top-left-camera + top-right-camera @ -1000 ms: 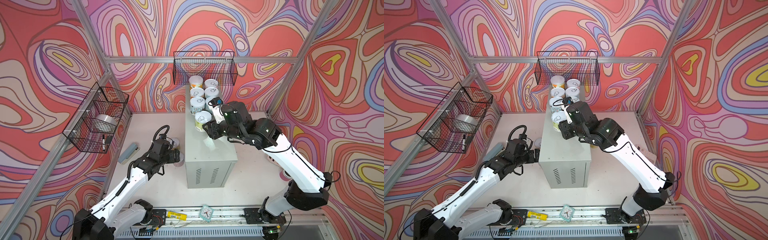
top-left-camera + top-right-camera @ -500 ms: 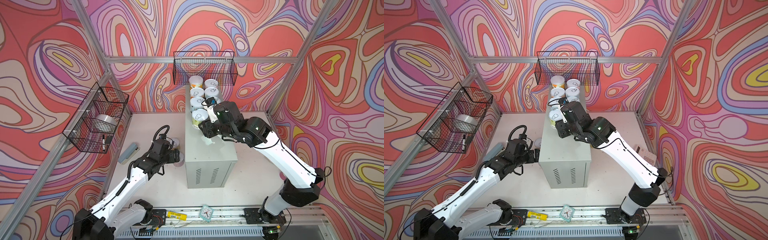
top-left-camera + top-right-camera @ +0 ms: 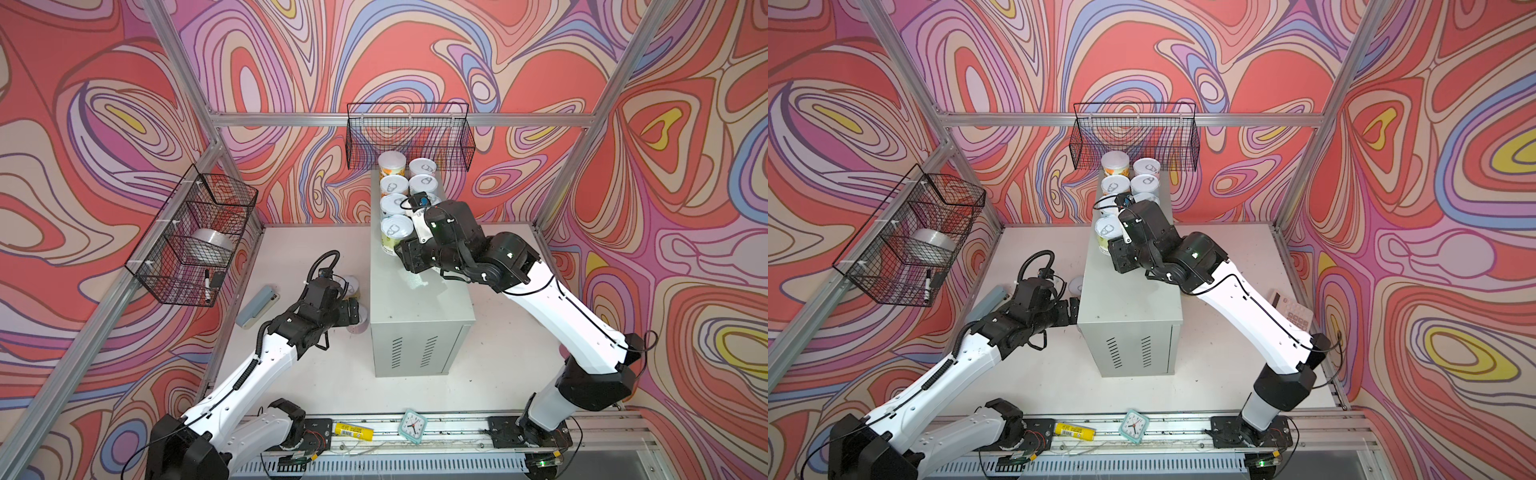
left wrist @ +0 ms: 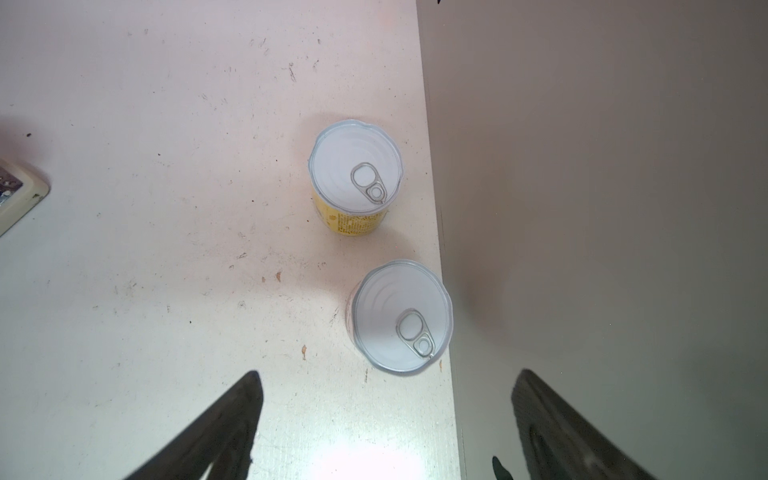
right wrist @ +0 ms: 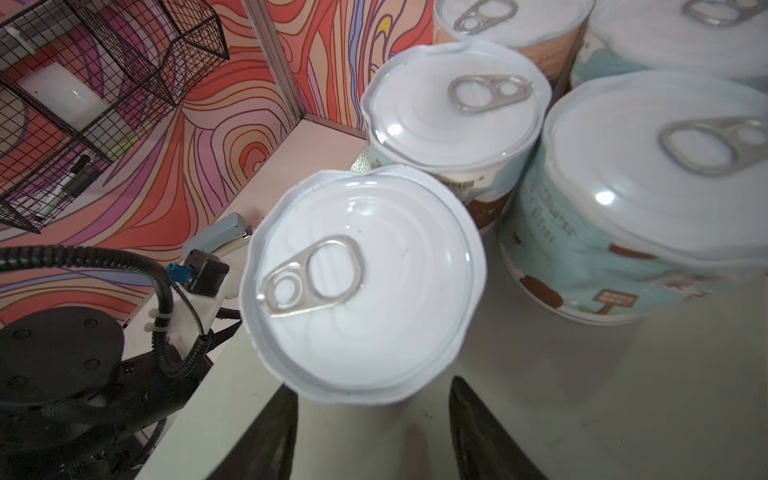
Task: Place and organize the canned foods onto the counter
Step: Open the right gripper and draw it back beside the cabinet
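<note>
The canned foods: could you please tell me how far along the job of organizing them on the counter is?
Done: at least six cans stand in two rows on the counter. In hand: the right fingers flank the front can; whether they grip it is unclear. Remaining: a yellow can and a second can stand on the table, by the open left fingers.

The cans (image 5: 361, 286) have glossy metal lids and paper labels, the counter (image 3: 432, 307) top's smooth shiny metal, the white tabletop (image 4: 166, 208) is matt and scuffed.
</note>
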Robot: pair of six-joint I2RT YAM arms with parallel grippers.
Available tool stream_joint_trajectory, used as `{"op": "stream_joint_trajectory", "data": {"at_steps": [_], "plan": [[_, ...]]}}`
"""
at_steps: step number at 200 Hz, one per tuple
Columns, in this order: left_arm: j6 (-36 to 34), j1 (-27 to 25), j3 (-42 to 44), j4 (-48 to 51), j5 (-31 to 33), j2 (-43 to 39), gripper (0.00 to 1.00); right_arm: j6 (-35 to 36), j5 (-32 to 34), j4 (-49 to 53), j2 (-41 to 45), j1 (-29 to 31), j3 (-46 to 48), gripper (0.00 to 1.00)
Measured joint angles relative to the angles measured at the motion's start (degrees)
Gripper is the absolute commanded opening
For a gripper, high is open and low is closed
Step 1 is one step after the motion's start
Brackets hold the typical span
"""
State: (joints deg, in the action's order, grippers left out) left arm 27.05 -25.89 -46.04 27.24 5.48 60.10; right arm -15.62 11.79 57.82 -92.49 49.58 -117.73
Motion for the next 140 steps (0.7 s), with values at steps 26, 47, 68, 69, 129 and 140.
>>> {"op": "stream_joint_trajectory", "data": {"at_steps": [26,47,68,69,129,140], "plan": [[-0.02,0.00,0.33,-0.61,-0.04,0.00,0.95,0.26,3.67,-0.70,7.58,0.00,3.98,0.74],[0.00,0.00,1.11,-0.94,-0.11,0.00,0.95,0.28,6.75,-1.03,14.36,-2.23,7.32,0.75],[0.04,0.00,1.55,-0.87,-0.46,0.00,0.95,-0.48,7.23,-3.10,20.72,-10.45,13.55,0.76],[0.04,0.00,1.57,-0.87,-0.48,0.00,0.95,-0.57,7.26,-3.28,21.11,-11.13,14.16,0.76],[0.59,0.00,1.95,1.25,0.13,-1.44,0.96,-3.93,2.84,-9.20,25.88,-24.46,34.18,0.83],[0.74,0.00,2.14,2.01,0.61,-2.64,0.96,-4.59,1.33,-9.97,25.38,-26.60,37.40,0.84]]}}
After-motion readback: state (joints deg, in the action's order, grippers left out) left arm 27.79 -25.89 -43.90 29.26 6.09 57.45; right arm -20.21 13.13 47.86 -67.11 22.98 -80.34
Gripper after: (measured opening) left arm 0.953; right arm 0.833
